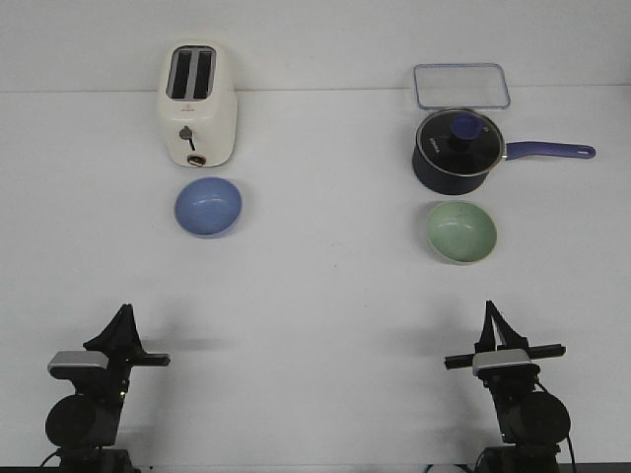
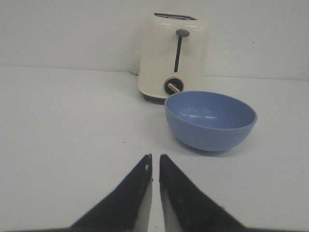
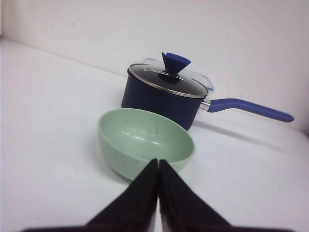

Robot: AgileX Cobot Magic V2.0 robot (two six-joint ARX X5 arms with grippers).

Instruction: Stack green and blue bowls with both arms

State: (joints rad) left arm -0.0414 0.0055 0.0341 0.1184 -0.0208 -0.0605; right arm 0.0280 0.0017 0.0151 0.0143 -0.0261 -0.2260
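Observation:
The periwinkle blue bowl (image 1: 208, 206) sits upright and empty on the white table, left of centre, just in front of the toaster; it also shows in the left wrist view (image 2: 210, 120). The sage green bowl (image 1: 460, 232) sits upright and empty on the right, in front of the saucepan, and shows in the right wrist view (image 3: 145, 141). My left gripper (image 1: 123, 313) (image 2: 155, 157) is shut and empty near the table's front left, well short of the blue bowl. My right gripper (image 1: 490, 310) (image 3: 159, 162) is shut and empty at the front right, short of the green bowl.
A cream toaster (image 1: 198, 102) stands at the back left. A dark navy saucepan with glass lid (image 1: 457, 149) stands at the back right, its handle (image 1: 552, 151) pointing right. A clear lidded container (image 1: 460, 85) lies behind it.

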